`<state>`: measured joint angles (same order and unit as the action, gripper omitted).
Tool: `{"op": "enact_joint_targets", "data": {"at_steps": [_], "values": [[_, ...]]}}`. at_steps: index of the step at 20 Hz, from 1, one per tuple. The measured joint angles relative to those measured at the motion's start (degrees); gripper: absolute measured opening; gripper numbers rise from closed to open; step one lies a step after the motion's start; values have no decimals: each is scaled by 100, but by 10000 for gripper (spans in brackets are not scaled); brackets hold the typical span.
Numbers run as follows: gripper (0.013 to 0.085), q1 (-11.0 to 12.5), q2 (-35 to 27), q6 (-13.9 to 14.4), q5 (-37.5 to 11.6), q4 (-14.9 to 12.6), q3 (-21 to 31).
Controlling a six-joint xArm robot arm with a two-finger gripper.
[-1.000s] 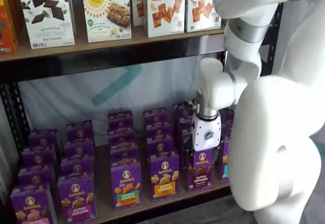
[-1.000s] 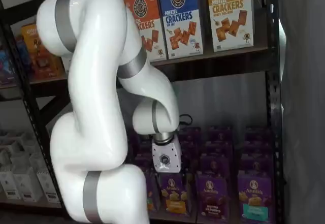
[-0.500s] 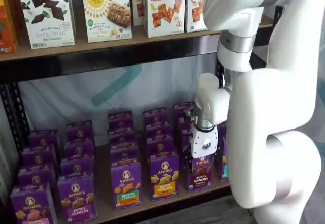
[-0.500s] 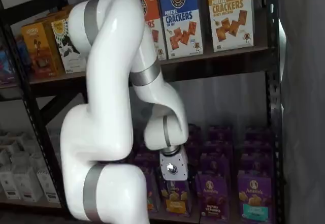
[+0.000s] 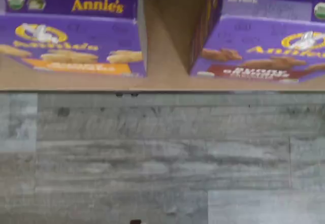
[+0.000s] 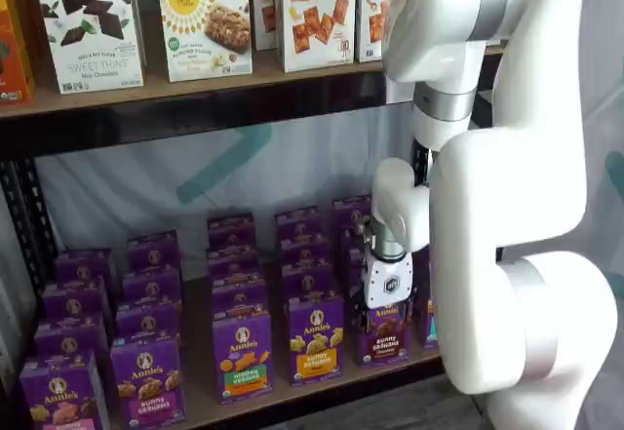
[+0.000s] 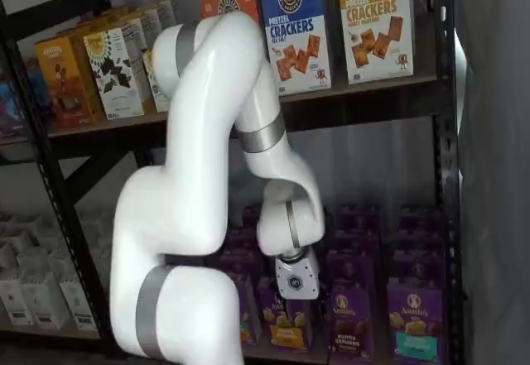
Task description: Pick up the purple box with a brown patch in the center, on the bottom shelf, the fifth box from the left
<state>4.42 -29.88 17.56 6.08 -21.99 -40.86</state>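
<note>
In the wrist view, grey plank flooring [image 5: 152,153] lies nearest, then the bottom shelf [image 5: 167,79] edge. On it stands the purple box [image 5: 264,51] with brown crackers, beside an Annie's carton with pale crackers [image 5: 71,46], a gap between them. In both shelf views the gripper [image 6: 388,305] hangs just over the purple box [image 6: 384,337] at the front row; I cannot tell how the jaws stand

Grey wood-look plank floor [image 5: 162,158] beneath the gripper, pale sheet backdrop [image 6: 224,172] with a teal streak behind and to its left — black metal rack upright [image 7: 443,158] off to the right, soft even light
</note>
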Motion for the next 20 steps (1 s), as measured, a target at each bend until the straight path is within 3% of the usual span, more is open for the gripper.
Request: {"op": "enact_joint_targets", "data": {"at_steps": [2, 3, 6, 10, 15, 18, 20], "values": [[850, 14, -204, -263, -53, 250, -209], [850, 36, -276, -262, -60, 229, -310], [850, 130, -425, 50, -119, -170, -563], [850, 119, -583, 144, 93, -265, -908], [850, 51, -757, -312, 294, 254, -1230], [850, 64, -820, -348, 353, 277, -1344], [850, 66, -857, -574, 338, 504, -1386]]}}
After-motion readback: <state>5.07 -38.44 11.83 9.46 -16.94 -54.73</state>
